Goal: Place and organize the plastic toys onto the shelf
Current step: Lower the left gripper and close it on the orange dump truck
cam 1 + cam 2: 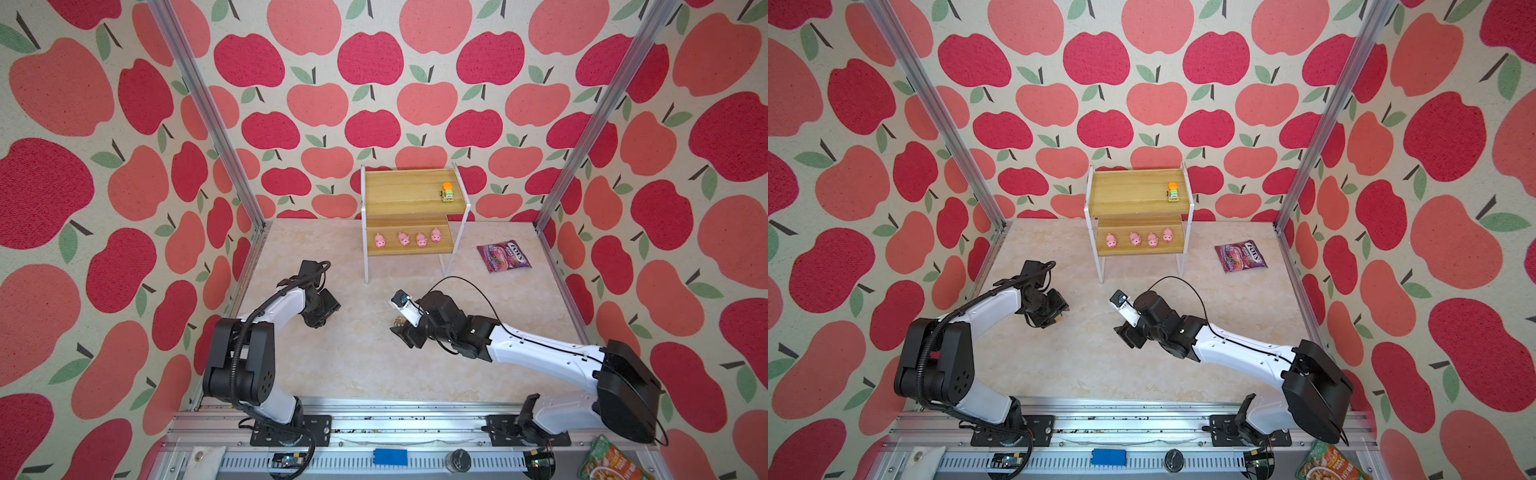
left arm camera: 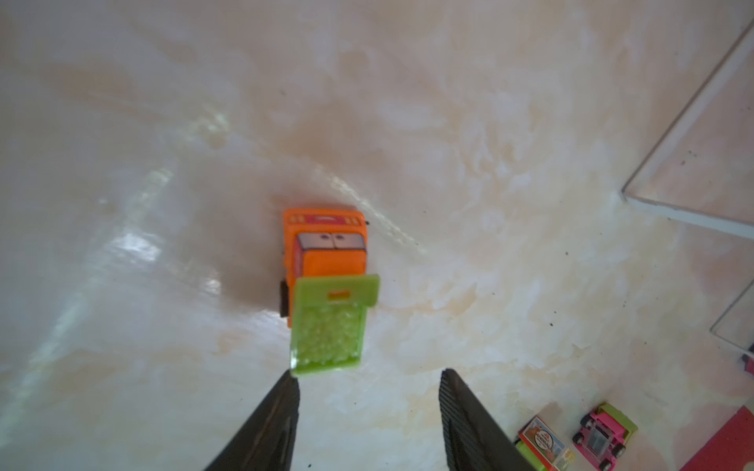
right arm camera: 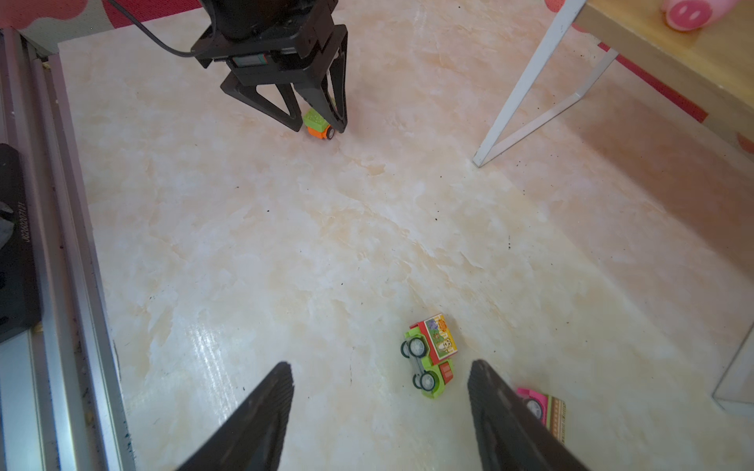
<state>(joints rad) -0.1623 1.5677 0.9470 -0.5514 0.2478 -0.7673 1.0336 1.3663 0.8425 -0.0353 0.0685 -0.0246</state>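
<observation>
Shows bench [image 1: 353, 365], then shelf [image 1: 403, 195] at its back: four pigs [image 1: 403, 239] on the lower board, one car [image 1: 447, 193] on top. Leaves lettering on the purple bag [image 1: 503, 257] unreadable. Makes clear in wrist views alone: left gripper [image 2: 369, 375] spread at the tail of an orange-green truck [image 2: 326, 261], right gripper [image 3: 380, 364] spread by a side-tipped green car [image 3: 430, 354].

Your two top views sit high at the front and look steeply down toward the back wall [image 1: 1142, 104], sharing nearly the whole scene, shelf [image 1: 403, 195] included. Your wrist cameras hang close above the floor [image 2: 163, 122]; both catch the orange truck [image 2: 326, 261], green truck [image 3: 430, 354] and pink car [image 3: 548, 405].
</observation>
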